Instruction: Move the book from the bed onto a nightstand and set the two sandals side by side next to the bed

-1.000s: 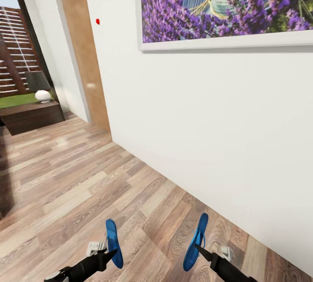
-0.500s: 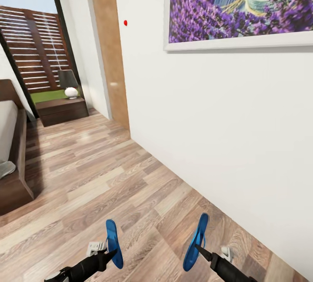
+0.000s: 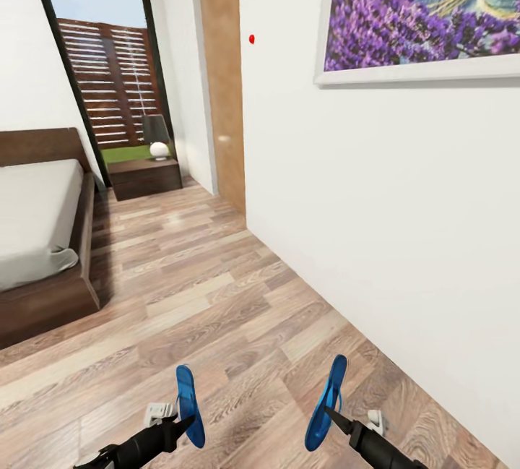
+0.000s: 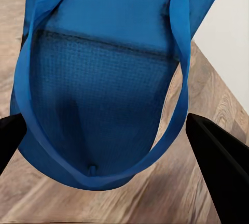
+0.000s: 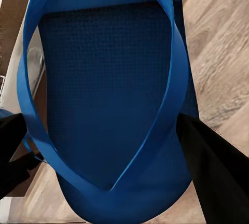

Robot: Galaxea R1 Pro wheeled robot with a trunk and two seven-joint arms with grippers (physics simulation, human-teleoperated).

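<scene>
Overall change: the head view had swung left between the earlier pictures and this one; the camera turned, not the room.
More fully in view: bed [image 3: 36, 216] at left, nightstand [image 3: 146, 178] beyond it by the window [image 3: 94, 57].
Left gripper [image 3: 182, 422]: clamped on left sandal [image 3: 188, 404], carried above the floor [image 3: 217, 295], same place in frame as before.
Right gripper [image 3: 328, 411]: clamped on right sandal [image 3: 326, 400], likewise unchanged.
Task meaning: probably in transit toward the bed; sandals not yet set down.
Book: none made out on the visible mattress.
Containers: nightstand drawers shut, contents hidden; a lamp [image 3: 156, 135] stood on top.
</scene>
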